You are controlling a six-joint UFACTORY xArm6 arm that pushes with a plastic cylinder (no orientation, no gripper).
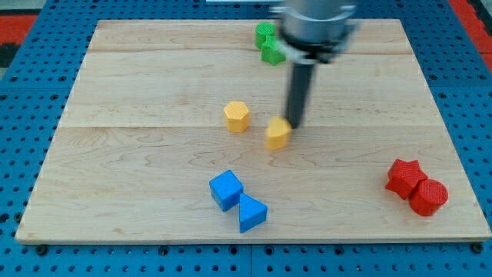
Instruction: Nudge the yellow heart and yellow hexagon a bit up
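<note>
The yellow heart (277, 133) is seen near the middle of the bench (138, 177), with the yellow hexagon (237, 116) just to the view's left of it and slightly higher; the two are near each other but apart. My tip (295, 124) is placed at the heart's upper right edge, touching it. No gripper is fitted, so no open or closed state can be given; only the dark rod is shown, its upper part blurred.

The step in hand is judged to be already the moving of the heart, not the positioning for the push, though the tip is found on the upper side of the heart, from where an upward nudge cannot be given. For the next move, the tip would have to be carried round to the view's bottom of the heart without the block being dragged, and then a short push toward the view's top would be called for. The hexagon would need the same treatment, from below.
</note>
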